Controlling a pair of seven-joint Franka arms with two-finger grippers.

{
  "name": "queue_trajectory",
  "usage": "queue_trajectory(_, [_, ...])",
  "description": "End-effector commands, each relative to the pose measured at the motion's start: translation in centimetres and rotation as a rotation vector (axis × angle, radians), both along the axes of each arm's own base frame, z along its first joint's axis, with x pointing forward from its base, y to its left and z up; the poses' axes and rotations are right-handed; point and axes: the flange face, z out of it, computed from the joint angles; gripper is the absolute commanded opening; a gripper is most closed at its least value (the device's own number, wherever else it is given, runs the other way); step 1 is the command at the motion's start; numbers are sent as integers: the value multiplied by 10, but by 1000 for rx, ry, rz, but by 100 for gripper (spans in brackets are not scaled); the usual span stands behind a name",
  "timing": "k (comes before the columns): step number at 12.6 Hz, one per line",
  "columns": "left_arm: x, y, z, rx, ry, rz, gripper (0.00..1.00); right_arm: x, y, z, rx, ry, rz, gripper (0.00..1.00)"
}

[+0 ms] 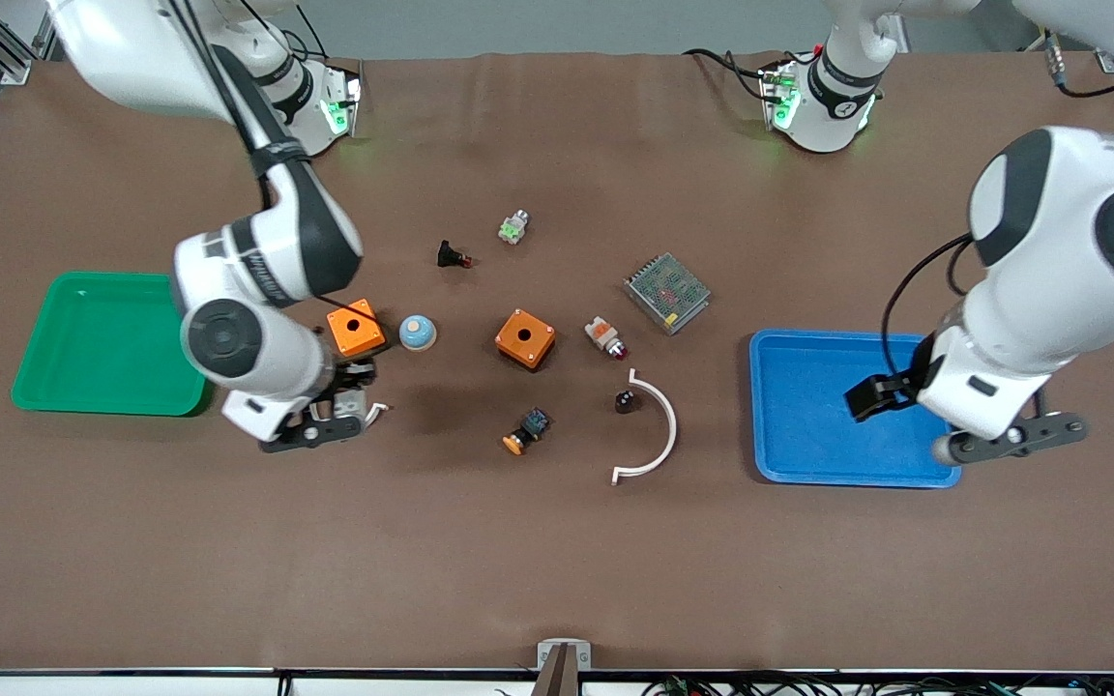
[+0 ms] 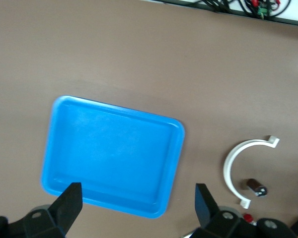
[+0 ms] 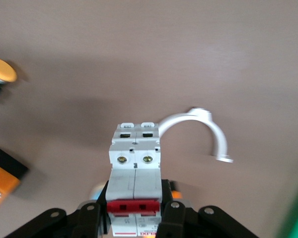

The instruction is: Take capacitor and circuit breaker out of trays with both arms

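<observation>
- Tiny black cylinder capacitor lies on table beside white curved clip; shallow blue plastic tray bare; left gripper open over it.
- Right gripper clamps white-grey circuit breaker w/ red levers, prob. just clear of green plastic tray; still to set down.

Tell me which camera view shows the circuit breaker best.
The right wrist view: the circuit breaker fills its centre, clamped in the right gripper. In the front view the arm hides it; the left wrist view does not show it.

Both trays sit at the table's ends: one tray at the right arm's end, the other tray at the left arm's. The capacitor lies on the table between them, just beside a curved clip.
</observation>
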Motion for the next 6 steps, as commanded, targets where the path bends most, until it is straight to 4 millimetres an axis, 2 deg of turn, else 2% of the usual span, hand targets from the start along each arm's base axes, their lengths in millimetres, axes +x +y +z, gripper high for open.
queue_trajectory(1, [-26, 38, 42, 37, 10, -49, 100, -2, 39, -34, -3, -19, -123, 8])
queue_trajectory(4, [-47, 74, 71, 41, 45, -86, 100, -13, 64, -69, -35, 7, -211, 8])
queue_trajectory(6, [-62, 83, 88, 45, 61, -83, 100, -11, 62, -87, -40, 28, -241, 9])
